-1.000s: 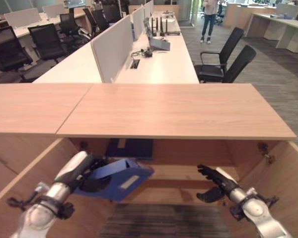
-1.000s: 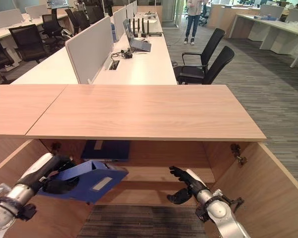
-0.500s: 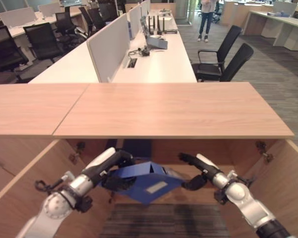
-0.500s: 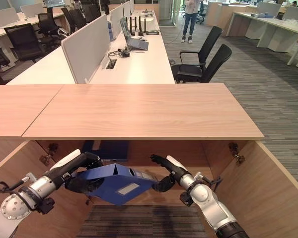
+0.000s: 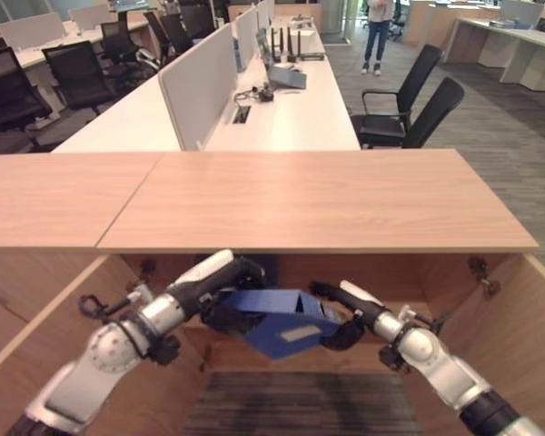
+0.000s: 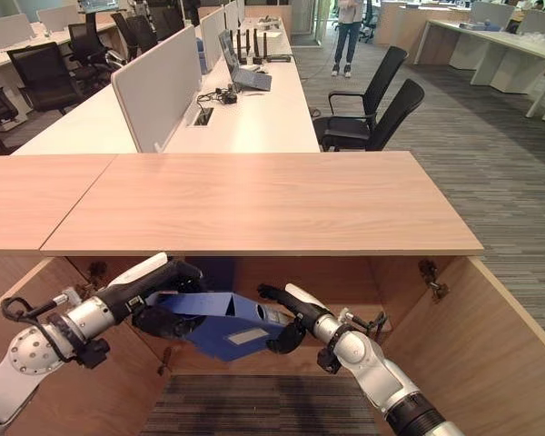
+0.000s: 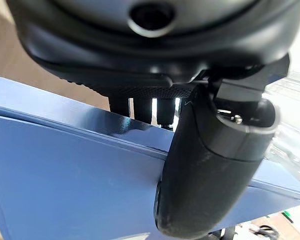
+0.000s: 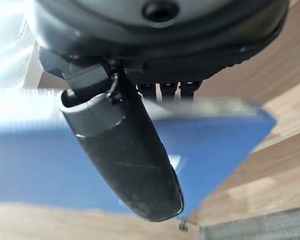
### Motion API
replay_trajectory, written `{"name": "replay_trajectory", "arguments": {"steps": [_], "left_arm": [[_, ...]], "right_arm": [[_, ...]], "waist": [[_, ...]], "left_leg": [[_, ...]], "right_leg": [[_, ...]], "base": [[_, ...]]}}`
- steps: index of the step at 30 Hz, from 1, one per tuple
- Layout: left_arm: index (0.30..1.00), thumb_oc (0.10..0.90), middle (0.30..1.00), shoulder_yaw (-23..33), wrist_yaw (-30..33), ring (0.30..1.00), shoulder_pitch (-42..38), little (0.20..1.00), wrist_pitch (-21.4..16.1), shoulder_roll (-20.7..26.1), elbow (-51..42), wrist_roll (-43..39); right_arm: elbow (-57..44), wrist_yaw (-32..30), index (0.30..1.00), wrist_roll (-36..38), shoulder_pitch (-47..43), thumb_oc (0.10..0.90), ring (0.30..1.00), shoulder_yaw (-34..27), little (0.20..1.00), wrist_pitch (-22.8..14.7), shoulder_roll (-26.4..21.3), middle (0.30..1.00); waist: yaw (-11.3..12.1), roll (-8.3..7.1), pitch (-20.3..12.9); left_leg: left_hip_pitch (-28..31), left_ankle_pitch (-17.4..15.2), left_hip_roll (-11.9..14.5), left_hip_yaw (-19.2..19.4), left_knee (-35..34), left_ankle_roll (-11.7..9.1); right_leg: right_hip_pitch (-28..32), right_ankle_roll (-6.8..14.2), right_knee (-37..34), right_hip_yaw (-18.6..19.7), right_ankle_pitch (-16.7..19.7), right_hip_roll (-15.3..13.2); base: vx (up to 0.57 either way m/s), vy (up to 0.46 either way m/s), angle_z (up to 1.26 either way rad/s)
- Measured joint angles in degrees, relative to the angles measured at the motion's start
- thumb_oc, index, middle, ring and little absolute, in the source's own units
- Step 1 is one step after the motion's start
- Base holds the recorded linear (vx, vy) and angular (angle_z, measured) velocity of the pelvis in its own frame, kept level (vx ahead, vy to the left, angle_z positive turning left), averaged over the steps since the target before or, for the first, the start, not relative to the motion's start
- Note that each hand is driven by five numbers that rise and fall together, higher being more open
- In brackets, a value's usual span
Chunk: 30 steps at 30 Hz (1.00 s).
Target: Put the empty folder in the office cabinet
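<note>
Folder: a blue folder (image 6: pixel 220 322) was held tilted in the left hand, just under the front edge of the wooden top, at the mouth of the open cabinet; a pale label showed on its lower face.
Left hand: the left hand (image 6: pixel 168 295) gripped the folder's left end; in its wrist view the thumb (image 7: pixel 210 170) lay across the blue face and the fingers curled behind the edge.
Right hand: the right hand (image 6: pixel 286 318) was open around the folder's right end, thumb (image 8: pixel 125 155) over the blue surface, fingers tucked behind it.
Cabinet: the office cabinet (image 5: pixel 318 204) had a light wood top and open doors (image 6: pixel 490 336) swung out at both sides; its inner shelf was mostly hidden by the folder and arms.
Hard to make out: a dark blue shape (image 5: pixel 259 265) behind the folder, cut off by the top's edge, could not be identified.
Beyond: white desks (image 5: pixel 291 109) with dividers, black chairs (image 5: pixel 409 113), and a person (image 5: pixel 379 32) standing far off, cut off above the waist.
</note>
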Motion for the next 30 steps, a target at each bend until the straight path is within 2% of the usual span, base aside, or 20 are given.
{"name": "replay_trajectory", "arguments": {"steps": [5, 6, 7, 8, 11, 16, 18, 20, 22, 25, 29, 30], "left_arm": [[0.3, 0.4, 0.3, -0.6, 0.0, 0.3, -1.4, 0.3, 0.0, 0.1, -0.1, 0.4], [0.3, 0.4, 0.3, -0.7, 0.0, 0.3, -1.8, 0.3, 0.0, 0.2, -0.5, 0.4], [0.3, 0.4, 0.3, -0.8, 0.0, 0.3, -2.6, 0.3, 0.0, 0.7, -1.1, 0.7], [0.3, 0.4, 0.3, -1.3, 0.0, 0.3, -3.3, 0.3, 0.0, 1.3, -1.2, 1.2], [0.3, 0.4, 0.3, -2.1, 0.0, 0.3, -3.7, 0.3, 0.2, 2.0, -1.5, 0.8], [0.3, 0.4, 0.3, -3.6, 0.0, 0.3, -4.0, 0.3, 2.7, 2.1, -0.4, -5.8], [0.3, 0.4, 0.3, -5.6, 0.1, 0.3, -4.1, 0.3, 3.4, 2.0, -0.3, -6.9], [0.3, 0.4, 0.3, -7.1, 0.4, 0.3, -4.4, 0.3, 5.0, 1.9, 0.8, -7.2], [0.3, 0.4, 0.3, -8.6, 1.9, 0.3, -5.1, 0.3, 7.4, 0.3, 3.7, -6.8], [0.3, 0.4, 0.3, -9.9, 1.1, 0.3, -4.4, 0.3, 8.2, 1.0, 4.5, -7.5], [0.3, 0.4, 0.3, -13.3, 1.2, 0.3, -4.3, 0.3, 9.3, 0.7, 5.3, -7.5], [0.413, 0.475, 0.413, -13.9, 1.2, 0.413, -4.3, 0.413, 10.0, 0.6, 5.3, -7.5]], "right_arm": [[0.6, 1.3, 0.9, 0.2, -1.6, 0.8, 0.9, 1.0, 0.9, 0.2, -0.2, 0.9], [0.8, 2.4, 0.851, 1.1, -1.9, 0.767, 0.851, 1.6, 0.851, 0.3, -0.3, 0.851], [1.3, 2.9, 0.653, 2.3, -2.2, 0.635, 0.653, 2.7, 0.653, 0.4, -0.3, 0.653], [1.3, 3.0, 0.3, 2.3, -2.3, 0.4, 0.3, 3.1, 0.3, 0.5, -0.3, 0.3], [3.0, 3.1, 0.3, 4.2, -2.2, 0.4, 0.3, 3.5, 0.3, 0.4, 0.2, 0.3], [5.3, -0.1, 0.3, 7.0, 3.0, 0.4, 0.3, -2.1, 0.3, -2.4, 2.9, 0.3], [9.3, -1.1, 0.3, 8.9, 4.4, 0.4, 0.3, -4.8, 0.3, -4.1, 4.9, 0.3], [14.5, -1.1, 0.3, 9.6, 4.5, 0.4, 0.3, -5.0, 0.3, -6.1, 8.6, 0.3], [19.4, -5.3, 0.3, 12.1, 5.2, 0.4, 0.3, -2.1, 0.3, -3.8, 14.6, 0.3], [18.0, -6.2, 0.3, 17.6, 8.6, 0.4, 0.3, 0.7, 0.3, -2.4, 14.1, 0.3], [18.5, -6.0, 0.3, 20.5, 11.0, 0.4, 0.3, 2.2, 0.3, -0.8, 13.5, 0.3], [18.5, -6.0, 0.3, 21.9, 11.4, 0.4, 0.3, 2.8, 0.3, 0.1, 13.2, 0.3]], "waist": [[0.0, -0.25, 0.7], [0.1, -0.45, 0.8], [0.2, -0.62, 0.9], [0.3, -0.63, 0.9], [0.0, -0.68, 1.0], [-0.4, -0.59, 1.1], [-0.7, -0.6, 1.1], [-1.6, -0.61, 1.1], [-2.3, -0.27, 1.2], [-1.5, -0.07, 1.3], [-1.7, -0.23, 1.3], [-1.9, -0.26, 1.3]], "left_leg": [[0.0, 0.0, 0.0, 0.0, 0.0, 0.0], [0.0, 0.0, 0.0, 0.0, 0.0, 0.0], [0.0, 0.0, 0.0, 0.0, 0.0, 0.0], [0.0, 0.0, 0.0, -0.1, 0.0, 0.0], [0.3, 0.0, 0.0, -0.1, 0.0, 0.0], [0.3, 0.0, -0.1, -0.1, 0.0, 0.0], [0.4, 0.0, -0.1, 0.0, 0.0, 0.0], [0.6, 0.0, 0.0, 0.0, 0.0, 0.0], [0.8, 0.0, 0.2, 0.3, 0.0, 0.0], [0.7, 0.0, 0.2, 0.3, 0.0, -0.1], [0.8, 0.0, 0.1, 0.3, 0.0, -0.1], [0.8, 0.0, 0.1, 0.4, 0.0, -0.1]], "right_leg": [[0.0, 0.0, 0.0, 0.0, 0.0, 0.0], [0.0, 0.0, 0.0, 0.0, 0.0, 0.0], [0.1, 0.0, 0.0, -0.1, 0.0, 0.0], [0.1, 0.0, 0.0, -0.1, 0.0, 0.0], [0.3, 0.0, 0.0, -0.1, 0.0, 0.0], [0.4, 0.0, 0.0, -0.1, 0.0, -0.1], [0.4, 0.0, 0.0, -0.1, 0.0, -0.1], [0.6, 0.0, 0.0, 0.0, 0.0, -0.1], [0.5, -0.2, 0.0, 0.2, -0.1, 0.0], [0.6, -0.1, 0.0, 0.1, -0.2, -0.1], [0.6, -0.1, 0.0, 0.2, -0.1, -0.1], [0.5, -0.1, 0.0, 0.2, -0.1, -0.1]], "base": [[0.0, 0.0, 0.0], [0.0, 0.0, 0.0], [0.0, 0.0, 0.0], [0.0, 0.0, 0.0], [0.0, 0.0, 0.0], [0.0, 0.0, 0.0], [0.0, 0.001, -0.02], [-0.01, 0.009, -0.05], [-0.04, 0.016, -0.08], [-0.01, -0.001, 0.04], [-0.01, -0.003, 0.0], [-0.01, -0.004, -0.06]]}}
